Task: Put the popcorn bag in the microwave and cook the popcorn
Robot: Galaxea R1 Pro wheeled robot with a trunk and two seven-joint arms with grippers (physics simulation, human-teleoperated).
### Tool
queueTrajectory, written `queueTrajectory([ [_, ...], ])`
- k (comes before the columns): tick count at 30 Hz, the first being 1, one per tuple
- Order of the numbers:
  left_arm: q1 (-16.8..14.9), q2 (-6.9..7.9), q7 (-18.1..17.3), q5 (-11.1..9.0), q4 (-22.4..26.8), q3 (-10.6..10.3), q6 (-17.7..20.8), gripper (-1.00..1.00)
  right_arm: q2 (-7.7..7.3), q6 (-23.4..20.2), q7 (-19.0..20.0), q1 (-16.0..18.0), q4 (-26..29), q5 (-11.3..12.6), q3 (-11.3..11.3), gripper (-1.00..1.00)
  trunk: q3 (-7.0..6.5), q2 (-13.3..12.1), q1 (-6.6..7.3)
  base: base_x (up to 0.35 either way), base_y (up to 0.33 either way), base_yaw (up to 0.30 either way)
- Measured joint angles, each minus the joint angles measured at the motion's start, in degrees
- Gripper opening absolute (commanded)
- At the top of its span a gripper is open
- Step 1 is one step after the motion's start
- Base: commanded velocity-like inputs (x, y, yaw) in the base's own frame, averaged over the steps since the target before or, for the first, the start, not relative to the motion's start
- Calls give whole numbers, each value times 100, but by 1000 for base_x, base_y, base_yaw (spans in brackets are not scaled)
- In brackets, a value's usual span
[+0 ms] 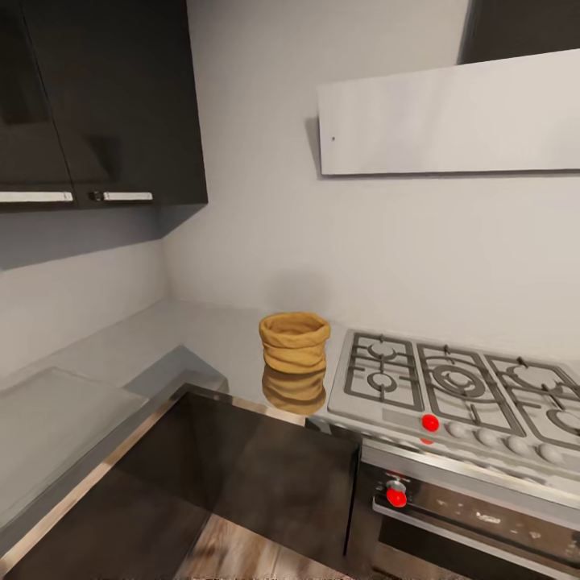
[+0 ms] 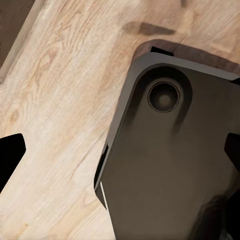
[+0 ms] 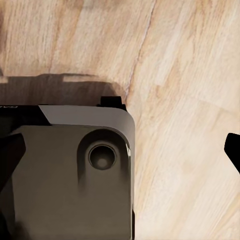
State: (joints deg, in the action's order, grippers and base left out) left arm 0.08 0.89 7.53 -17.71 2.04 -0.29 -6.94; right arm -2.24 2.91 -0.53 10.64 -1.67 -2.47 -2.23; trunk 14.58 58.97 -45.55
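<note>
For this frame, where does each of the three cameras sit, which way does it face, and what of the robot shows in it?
Head view: on the head, facing the counter corner, with the popcorn bag on the countertop beside the gas stove.
Left wrist view: on the left arm, facing down at the wooden floor and the robot's dark base.
Right wrist view: likewise down, base over floor.
Both wrist views share floor and base.

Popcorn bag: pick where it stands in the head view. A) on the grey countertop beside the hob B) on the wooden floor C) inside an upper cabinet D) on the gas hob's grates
A: the popcorn bag sits upright on the countertop, just left of the gas hob.
</note>
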Motion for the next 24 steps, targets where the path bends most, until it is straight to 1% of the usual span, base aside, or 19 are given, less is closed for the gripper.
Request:
queueTrajectory([
  [24, 0, 0, 0, 0, 0, 3, 0, 100, 0, 19, -2, 0, 0, -4, 0, 100, 219, 0, 0, 0, 0, 0],
])
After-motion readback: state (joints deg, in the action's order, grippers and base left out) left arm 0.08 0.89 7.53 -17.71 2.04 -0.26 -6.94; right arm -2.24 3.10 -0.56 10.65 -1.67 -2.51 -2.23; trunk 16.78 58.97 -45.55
